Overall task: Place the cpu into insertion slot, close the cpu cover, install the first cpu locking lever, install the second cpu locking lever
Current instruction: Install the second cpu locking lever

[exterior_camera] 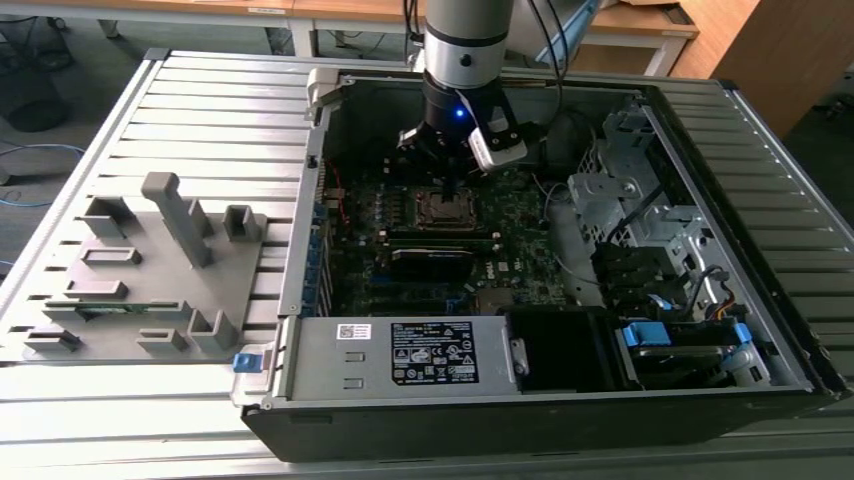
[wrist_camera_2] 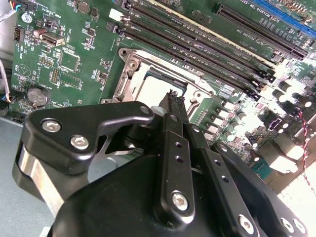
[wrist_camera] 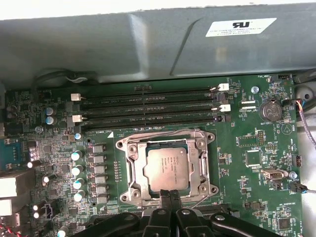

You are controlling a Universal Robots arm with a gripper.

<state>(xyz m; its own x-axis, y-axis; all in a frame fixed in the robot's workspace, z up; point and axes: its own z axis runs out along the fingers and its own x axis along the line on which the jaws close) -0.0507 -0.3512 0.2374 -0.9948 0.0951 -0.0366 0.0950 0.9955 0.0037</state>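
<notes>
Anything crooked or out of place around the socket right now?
Nothing stands out. In the first wrist view the cpu sits flat and square inside the cpu cover, which lies down over the insertion slot. The gripper is shut at the cover's edge.

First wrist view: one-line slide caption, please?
Shut pincer at the edge of the cpu cover, lowered around the cpu seated in the insertion slot.
</notes>
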